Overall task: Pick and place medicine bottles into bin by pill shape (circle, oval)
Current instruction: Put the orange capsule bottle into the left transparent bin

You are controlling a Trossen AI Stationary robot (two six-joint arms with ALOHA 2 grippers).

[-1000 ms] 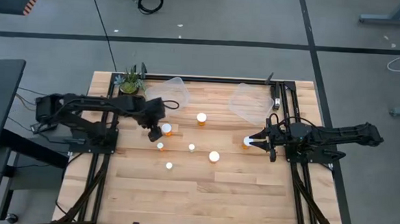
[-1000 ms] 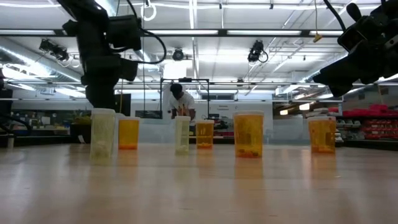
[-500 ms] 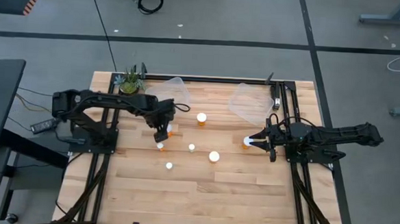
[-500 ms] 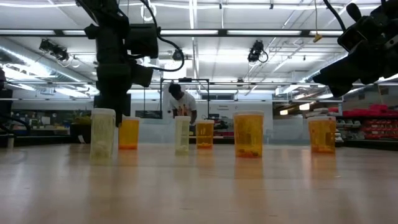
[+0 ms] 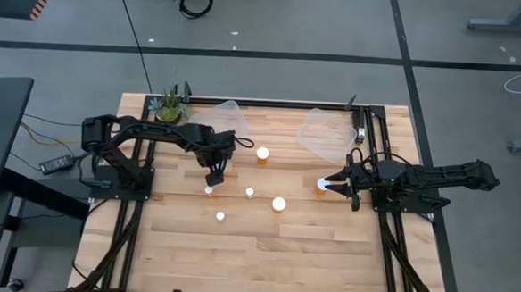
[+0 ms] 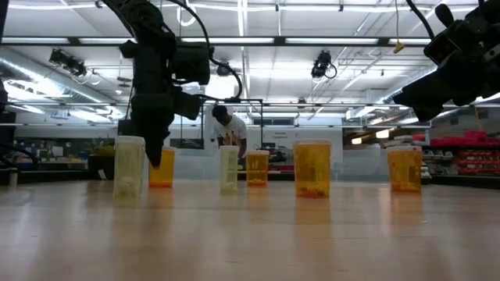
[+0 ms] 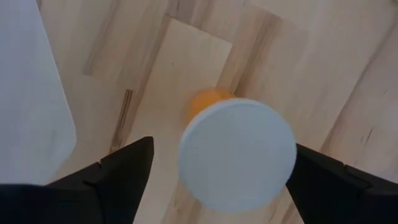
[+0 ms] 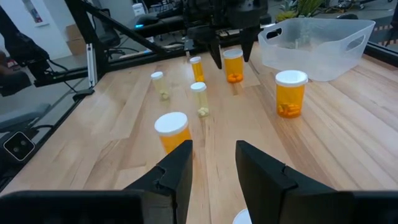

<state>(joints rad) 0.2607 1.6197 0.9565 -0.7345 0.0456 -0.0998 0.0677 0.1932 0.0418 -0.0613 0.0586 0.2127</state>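
Observation:
Several small orange bottles with white caps stand upright on the wooden table (image 5: 264,245). My left gripper (image 5: 216,172) is open and points down over one wide bottle (image 7: 236,152). Its two fingers stand on either side of the white cap without touching it. In the low view the gripper (image 6: 156,152) reaches down beside that bottle (image 6: 162,168). My right gripper (image 5: 328,184) is open and waits at the table's right, just over another bottle (image 5: 321,183). The other bottles stand at mid-table (image 5: 263,152) (image 5: 279,203) (image 5: 209,192).
Two clear plastic bins stand at the far edge, one at the left (image 5: 222,117) and one at the right (image 5: 324,131). A small potted plant (image 5: 170,105) stands at the far left corner. A person (image 6: 226,129) works in the room beyond the table.
My left gripper has moved toward the table's right edge and come down until its fingers straddle the wide bottle's cap. The bottles and my right arm have kept still.

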